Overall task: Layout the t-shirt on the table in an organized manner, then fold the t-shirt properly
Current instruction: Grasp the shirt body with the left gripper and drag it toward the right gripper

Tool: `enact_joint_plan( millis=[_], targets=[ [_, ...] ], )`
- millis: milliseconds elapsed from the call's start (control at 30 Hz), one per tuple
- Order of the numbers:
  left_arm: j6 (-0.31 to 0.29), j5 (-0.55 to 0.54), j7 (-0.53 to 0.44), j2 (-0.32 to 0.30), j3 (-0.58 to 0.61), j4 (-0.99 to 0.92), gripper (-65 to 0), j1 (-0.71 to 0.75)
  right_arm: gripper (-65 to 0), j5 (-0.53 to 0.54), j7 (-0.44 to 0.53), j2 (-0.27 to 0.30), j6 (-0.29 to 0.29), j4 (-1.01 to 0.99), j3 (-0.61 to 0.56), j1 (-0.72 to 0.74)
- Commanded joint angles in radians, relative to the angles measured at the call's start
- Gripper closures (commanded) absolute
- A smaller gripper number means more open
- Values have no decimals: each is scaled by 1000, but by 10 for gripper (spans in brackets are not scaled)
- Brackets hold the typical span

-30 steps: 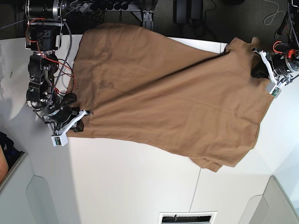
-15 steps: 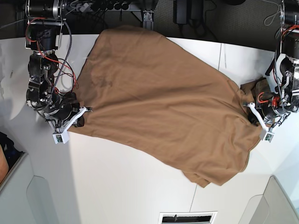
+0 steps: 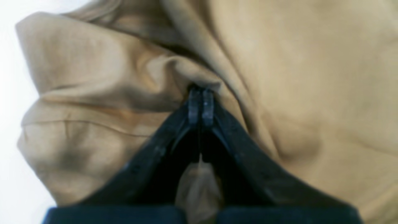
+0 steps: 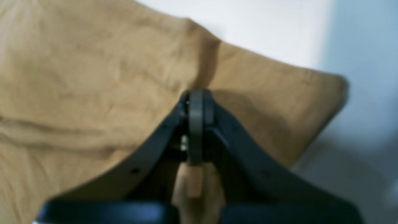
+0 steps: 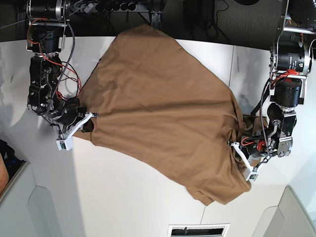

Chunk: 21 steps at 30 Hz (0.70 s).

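The tan-brown t-shirt [image 5: 158,113] lies spread across the white table [image 5: 128,197], stretched between both arms, with its far end hanging over the table's back edge. My left gripper [image 5: 236,146], on the base view's right, is shut on a bunched fold of the t-shirt [image 3: 279,77]; its fingertips [image 3: 193,105] pinch the cloth. At the base view's left, my right gripper [image 5: 88,122] is shut on the t-shirt's [image 4: 93,77] edge near a corner, and cloth shows between its fingertips [image 4: 196,109]. No tag is visible.
Dark floor with cables and stands [image 5: 113,7] lies beyond the table's back edge. A thin dark seam [image 5: 210,207] runs across the tabletop near the right. White panels [image 5: 39,207] sit at the near left and right corners.
My left gripper has swung from the table's far right corner inward and toward the near edge, dragging that end of the t-shirt and bunching it. The right gripper has barely moved.
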Motion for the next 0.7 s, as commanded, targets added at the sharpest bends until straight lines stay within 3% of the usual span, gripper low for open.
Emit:
enact_joint_plan(
  millis=[0,233,467,667],
  targets=[
    [-14,1,16,-8,0,6,0,-31,0,7,-4,10,4,17,4,1],
    [-14,1,15,19,0,6,0,-73,0,49,-5,10,5,115,4,-139],
    [-49,1,6,108,0,6,0,-76,0,107,-28,-19,43,294,4,-286],
    [-51,-34,29,136,0,6,0,-107,0,110,8,-42,37,348,4,-284]
  ],
)
